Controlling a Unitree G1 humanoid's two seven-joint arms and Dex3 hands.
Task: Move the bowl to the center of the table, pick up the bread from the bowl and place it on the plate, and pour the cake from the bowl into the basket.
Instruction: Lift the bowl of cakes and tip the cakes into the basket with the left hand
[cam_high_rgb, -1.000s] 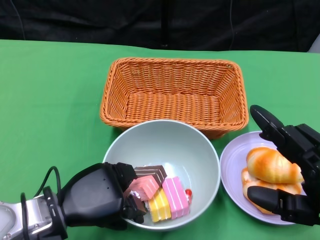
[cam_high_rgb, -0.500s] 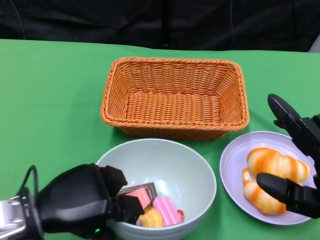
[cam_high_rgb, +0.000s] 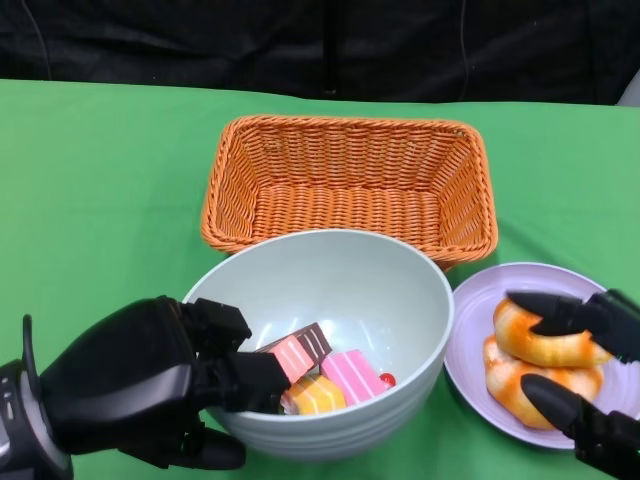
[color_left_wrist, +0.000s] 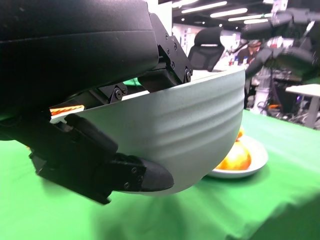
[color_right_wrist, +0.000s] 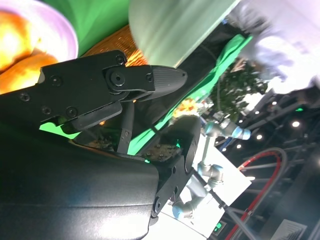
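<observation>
1. Green-covered worktop (cam_high_rgb: 100, 200), dark backdrop behind. Setting for all items below.

2. Bowl (cam_high_rgb: 350, 290), pale grey-green. Grasped at its near-left rim by the left robot hand (cam_high_rgb: 150, 385), fingers inside the rim and one beneath the wall. The left wrist view shows it lifted clear of the cloth. It sits just in front of the basket.

3. Cake (cam_high_rgb: 320, 375), several small coloured blocks. Piled in the bowl bottom on the side nearest the holding hand.

4. Basket (cam_high_rgb: 350, 190), orange wicker, rectangular. Just beyond the bowl; its near wall is partly hidden by the bowl's far rim.

5. Plate (cam_high_rgb: 470, 310), lilac, at the bowl's right, very close to it. Bread (cam_high_rgb: 540, 340), two glazed rolls, lies on it, so that part of the task appears done.

6. Right robot hand (cam_high_rgb: 580, 370). Over the plate with fingers half open well above the bread. It does not touch the rolls; whether it is opening or closing cannot be told.

7. Step in hand, by judgement: pouring the cake into the basket.
   - Carry the far rim past the basket's near wall before tipping.
   - Tip away from the hand so the blocks slide across the bowl.
   - Tilt slowly and keep the lip low over the wicker floor, lest pieces bounce out.
   - Keep the grip firm on the smooth rim.
</observation>
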